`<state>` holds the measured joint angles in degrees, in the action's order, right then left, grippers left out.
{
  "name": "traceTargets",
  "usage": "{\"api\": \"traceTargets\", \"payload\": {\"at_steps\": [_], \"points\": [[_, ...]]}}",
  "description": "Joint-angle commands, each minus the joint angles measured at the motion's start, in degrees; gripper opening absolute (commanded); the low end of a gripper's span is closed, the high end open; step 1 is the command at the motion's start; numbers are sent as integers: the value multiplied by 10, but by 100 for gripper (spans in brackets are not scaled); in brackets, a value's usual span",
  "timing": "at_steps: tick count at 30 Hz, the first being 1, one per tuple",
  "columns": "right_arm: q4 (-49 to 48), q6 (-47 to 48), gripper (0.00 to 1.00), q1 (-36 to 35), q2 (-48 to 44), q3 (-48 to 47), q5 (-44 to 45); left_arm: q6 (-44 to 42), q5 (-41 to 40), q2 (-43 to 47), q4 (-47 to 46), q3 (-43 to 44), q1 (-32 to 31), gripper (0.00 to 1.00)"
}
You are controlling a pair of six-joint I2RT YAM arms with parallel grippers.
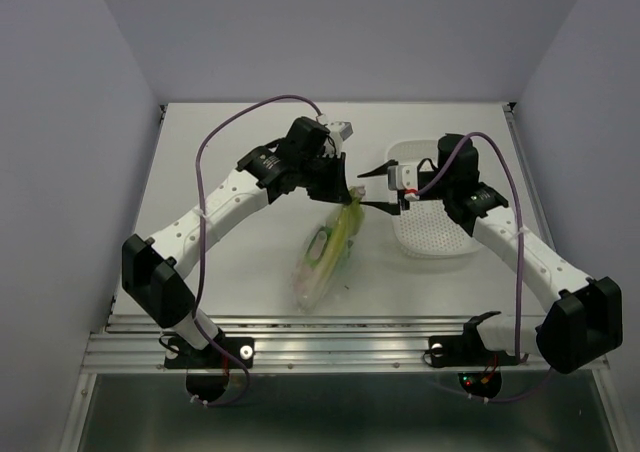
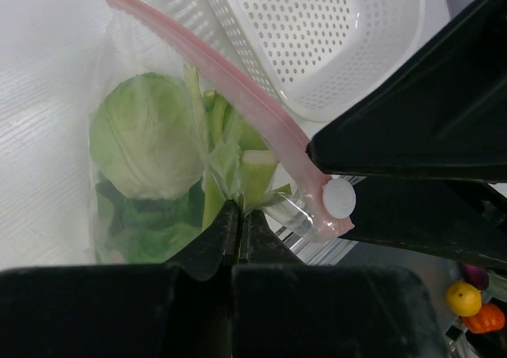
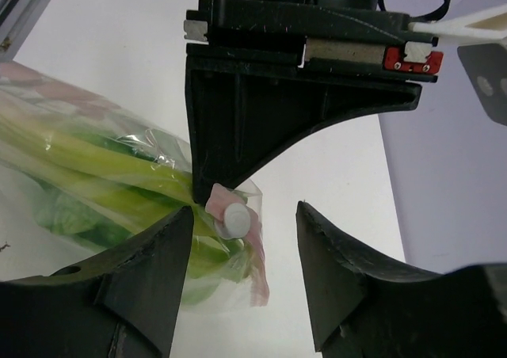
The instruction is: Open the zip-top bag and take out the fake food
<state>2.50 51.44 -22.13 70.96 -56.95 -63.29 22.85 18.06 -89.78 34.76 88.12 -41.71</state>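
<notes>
The clear zip-top bag [image 1: 322, 257] lies mid-table, its top end lifted toward the back. My left gripper [image 2: 238, 218] is shut on the bag's clear plastic just below the pink zip strip [image 2: 238, 97]; it also shows from above [image 1: 344, 192]. My right gripper [image 3: 244, 243] is open, with the white slider [image 3: 235, 219] of the zip between its fingers, close to the left one. From above it sits right of the bag's top [image 1: 376, 205]. Inside the bag are the fake food pieces: a round light-green cabbage [image 2: 146, 136], pale stalks [image 3: 103, 164] and dark leafy pieces [image 2: 150, 231].
A white perforated oval basket [image 1: 432, 234] stands right of the bag under the right arm; it also shows in the left wrist view [image 2: 317, 33]. The table's metal front rail [image 1: 330, 347] runs along the near edge. Lilac walls close in the sides.
</notes>
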Motion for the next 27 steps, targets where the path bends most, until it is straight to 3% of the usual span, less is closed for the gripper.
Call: {"api": "traceTargets", "payload": {"at_steps": [1,16,27], "points": [[1,16,59,-8,4,-11,19,0,22,40,-30,-4,0,0],[8,28,47,-13,7,-12,2,-3,33,48,-32,-14,0,0],[16,31,26,-19,15,-18,-11,-4,36,50,-37,-22,0,0]]}}
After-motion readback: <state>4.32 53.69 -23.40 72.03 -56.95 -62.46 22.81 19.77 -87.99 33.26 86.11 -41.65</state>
